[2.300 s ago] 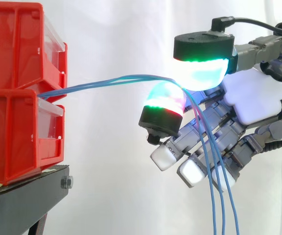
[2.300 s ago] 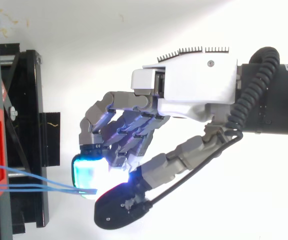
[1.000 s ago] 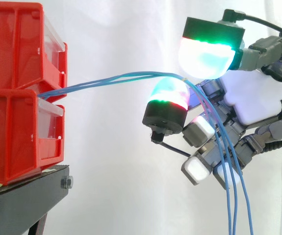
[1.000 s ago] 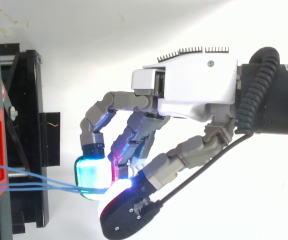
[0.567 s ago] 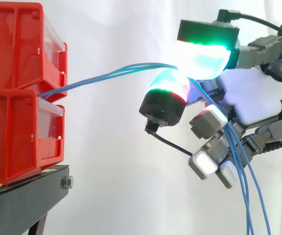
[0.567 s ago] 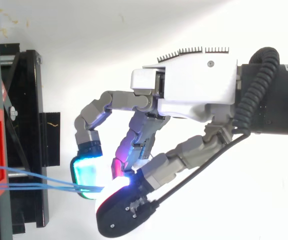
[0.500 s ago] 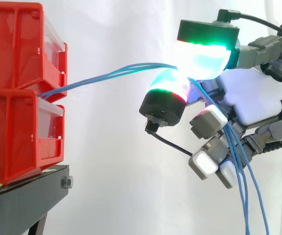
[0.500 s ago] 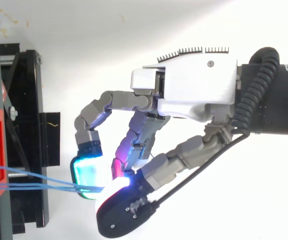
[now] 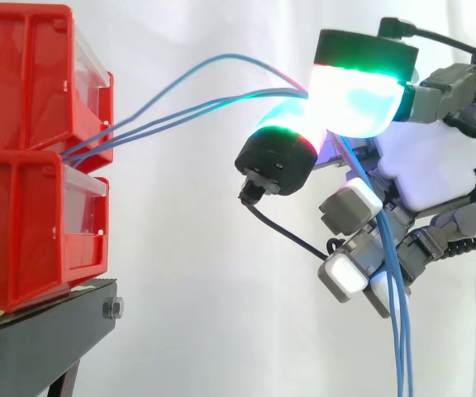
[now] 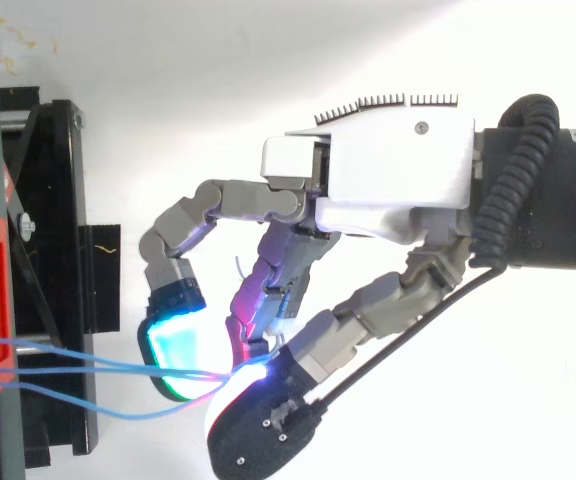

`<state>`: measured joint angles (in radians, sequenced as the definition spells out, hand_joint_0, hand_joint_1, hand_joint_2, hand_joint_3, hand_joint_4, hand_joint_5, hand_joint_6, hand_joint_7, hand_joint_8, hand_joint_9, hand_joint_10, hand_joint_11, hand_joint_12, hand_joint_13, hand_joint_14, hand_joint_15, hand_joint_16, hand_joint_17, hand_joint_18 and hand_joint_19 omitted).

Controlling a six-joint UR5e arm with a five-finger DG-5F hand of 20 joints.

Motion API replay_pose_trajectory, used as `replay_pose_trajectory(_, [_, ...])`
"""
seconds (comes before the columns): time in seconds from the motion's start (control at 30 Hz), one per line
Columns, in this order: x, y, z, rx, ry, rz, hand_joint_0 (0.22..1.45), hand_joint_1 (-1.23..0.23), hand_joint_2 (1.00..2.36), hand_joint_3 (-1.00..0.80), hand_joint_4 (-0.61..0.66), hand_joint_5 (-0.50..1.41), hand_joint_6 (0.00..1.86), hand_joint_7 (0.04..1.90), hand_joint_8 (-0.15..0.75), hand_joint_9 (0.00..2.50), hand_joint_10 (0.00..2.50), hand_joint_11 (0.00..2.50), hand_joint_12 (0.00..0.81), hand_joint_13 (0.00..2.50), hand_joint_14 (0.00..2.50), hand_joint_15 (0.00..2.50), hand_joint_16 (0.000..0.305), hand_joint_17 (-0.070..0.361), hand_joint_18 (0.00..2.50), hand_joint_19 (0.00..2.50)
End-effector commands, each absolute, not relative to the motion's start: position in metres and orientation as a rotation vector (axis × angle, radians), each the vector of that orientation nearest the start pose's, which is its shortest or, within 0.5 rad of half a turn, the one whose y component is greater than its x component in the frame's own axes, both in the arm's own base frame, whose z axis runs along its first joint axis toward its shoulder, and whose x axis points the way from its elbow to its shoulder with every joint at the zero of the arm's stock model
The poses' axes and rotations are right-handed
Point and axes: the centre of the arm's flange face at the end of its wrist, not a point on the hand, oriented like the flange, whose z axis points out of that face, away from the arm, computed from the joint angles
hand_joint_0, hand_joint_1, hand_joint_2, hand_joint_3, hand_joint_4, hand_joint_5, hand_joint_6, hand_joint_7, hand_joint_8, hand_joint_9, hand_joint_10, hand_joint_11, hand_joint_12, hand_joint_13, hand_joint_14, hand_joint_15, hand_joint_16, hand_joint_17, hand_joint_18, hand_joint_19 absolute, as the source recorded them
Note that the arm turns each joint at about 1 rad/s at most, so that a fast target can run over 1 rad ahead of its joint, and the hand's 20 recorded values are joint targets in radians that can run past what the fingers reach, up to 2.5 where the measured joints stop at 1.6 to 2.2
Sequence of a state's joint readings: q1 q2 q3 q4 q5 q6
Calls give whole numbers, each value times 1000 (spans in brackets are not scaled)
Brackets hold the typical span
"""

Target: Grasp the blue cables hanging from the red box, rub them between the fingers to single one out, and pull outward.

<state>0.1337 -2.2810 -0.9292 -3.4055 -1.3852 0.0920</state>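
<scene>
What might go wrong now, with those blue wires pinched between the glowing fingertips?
Several blue cables run into the hand's pinch together, so a pull may drag out more than one. The top cable bows up slack and might slip from the fingertips. The cables leave between the stacked red boxes; a hard tug could shift them.

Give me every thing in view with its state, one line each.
Hand: shut on the blue cables, pinching them between glowing pads.
Blue cables: stretched from the boxes to the hand, one bowed above the rest, free ends hanging down.
Upper red box: stacked on the lower one.
Lower red box: sitting on the stand, cables leaving at its top front.
Black stand: carrying both boxes.
</scene>
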Motion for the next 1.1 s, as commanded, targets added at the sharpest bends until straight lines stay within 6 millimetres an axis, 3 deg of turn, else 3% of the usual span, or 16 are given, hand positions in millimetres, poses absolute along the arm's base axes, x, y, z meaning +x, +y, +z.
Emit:
replay_pose_trajectory(0.0, [742, -53, 331, 1505, 1374, 1015, 864, -877, 1000, -494, -202, -192, 935, 1372, 282, 1062, 17, 726, 382, 902, 18, 514, 43, 97, 788, 535])
replay_pose_trajectory(0.2, [741, -54, 331, 1510, 1380, 1010, 810, -866, 1000, -500, -53, -205, 957, 1134, 293, 1060, 17, 742, 392, 929, 18, 521, 44, 99, 843, 494])
replay_pose_trajectory(0.33, [741, -54, 331, 1511, 1381, 1008, 670, -846, 1000, -500, 21, -199, 945, 945, 308, 1039, 14, 750, 407, 923, 18, 526, 46, 104, 853, 494])
replay_pose_trajectory(0.5, [741, -53, 331, 1510, 1382, 1010, 521, -813, 1000, -500, 70, -192, 930, 964, 336, 1049, 16, 751, 429, 927, 19, 533, 51, 114, 880, 520])
replay_pose_trajectory(0.63, [741, -53, 332, 1509, 1381, 1011, 472, -787, 1000, -500, 86, -190, 927, 961, 351, 1050, 14, 738, 454, 930, 17, 542, 55, 124, 908, 517])
replay_pose_trajectory(0.9, [741, -52, 332, 1509, 1382, 1012, 545, -766, 1000, -500, 67, -191, 919, 985, 336, 1032, 17, 737, 432, 907, 19, 538, 51, 115, 863, 540])
replay_pose_trajectory(1.07, [741, -53, 332, 1509, 1381, 1011, 608, -737, 1013, -325, 44, -184, 912, 1029, 327, 1037, 16, 736, 420, 902, 20, 546, 49, 110, 843, 560])
